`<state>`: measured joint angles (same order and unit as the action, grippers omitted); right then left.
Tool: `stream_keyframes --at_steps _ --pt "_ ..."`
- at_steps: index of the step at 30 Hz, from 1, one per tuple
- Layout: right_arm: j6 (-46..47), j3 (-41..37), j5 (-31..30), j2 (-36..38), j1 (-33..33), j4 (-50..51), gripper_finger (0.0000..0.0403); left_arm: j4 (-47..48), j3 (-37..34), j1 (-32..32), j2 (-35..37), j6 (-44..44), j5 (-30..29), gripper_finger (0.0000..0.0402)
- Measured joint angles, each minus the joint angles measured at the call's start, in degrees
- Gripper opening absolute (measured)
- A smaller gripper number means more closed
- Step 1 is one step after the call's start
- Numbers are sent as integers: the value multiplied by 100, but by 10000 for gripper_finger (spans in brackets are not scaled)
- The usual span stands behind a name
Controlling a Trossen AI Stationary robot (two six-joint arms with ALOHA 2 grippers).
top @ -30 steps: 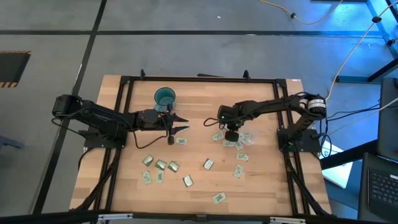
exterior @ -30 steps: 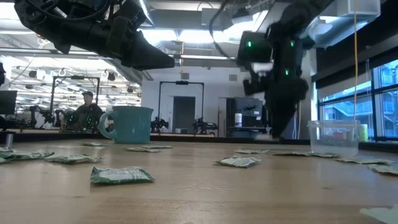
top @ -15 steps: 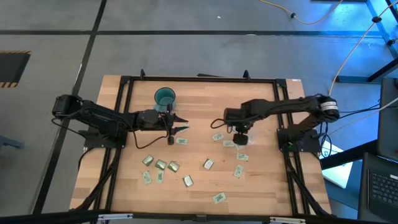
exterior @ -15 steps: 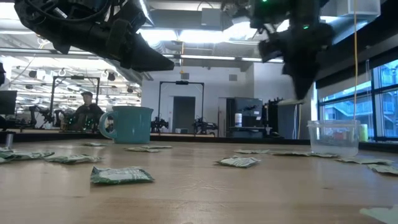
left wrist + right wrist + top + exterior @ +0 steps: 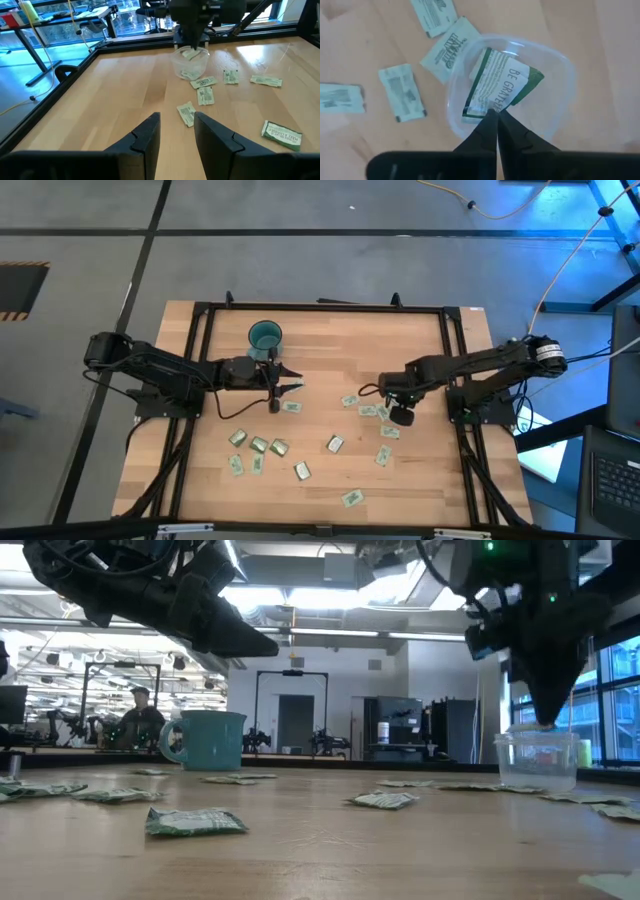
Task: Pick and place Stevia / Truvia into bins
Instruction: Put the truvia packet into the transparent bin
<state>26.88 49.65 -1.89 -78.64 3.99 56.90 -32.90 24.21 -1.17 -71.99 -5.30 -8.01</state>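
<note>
My right gripper (image 5: 401, 416) (image 5: 497, 116) hovers just above the clear cup (image 5: 537, 762) (image 5: 560, 65), shut on a green-and-white sachet (image 5: 505, 85). In the low view its tip (image 5: 545, 723) sits right over the cup's rim. My left gripper (image 5: 293, 387) (image 5: 177, 125) is open and hangs in the air near the teal cup (image 5: 265, 336) (image 5: 210, 739), touching nothing. Many sachets (image 5: 334, 444) (image 5: 195, 822) lie flat on the table, some beside the clear cup (image 5: 190, 62). My right gripper pinches the green-and-white sachet between its two fingertips at one edge (image 5: 487, 107), coming from above and pointing down. The sachet is lifted clear and hangs below the fingers over the clear cup's opening.
Loose sachets spread across the table's near half (image 5: 258, 445) and around the clear cup (image 5: 400, 92). A black frame (image 5: 200, 310) borders the table. Bare wood lies along the far side (image 5: 350, 330). A person (image 5: 140, 705) sits in the room behind.
My right gripper has risen from the table among the sachets, stayed shut, and travelled toward the table's right and slightly toward its near edge, ending above the clear cup. The pinched sachet has come up with it. My left arm has kept still.
</note>
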Motion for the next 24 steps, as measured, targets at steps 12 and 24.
stream_keyframes --at_steps 12,24 --pt "19 -417 2 3 2 -362 4 0 0 -2 0 0 -2 114" --pt "2 -417 2 3 2 -450 52 0 0 -1 0 0 -2 114"
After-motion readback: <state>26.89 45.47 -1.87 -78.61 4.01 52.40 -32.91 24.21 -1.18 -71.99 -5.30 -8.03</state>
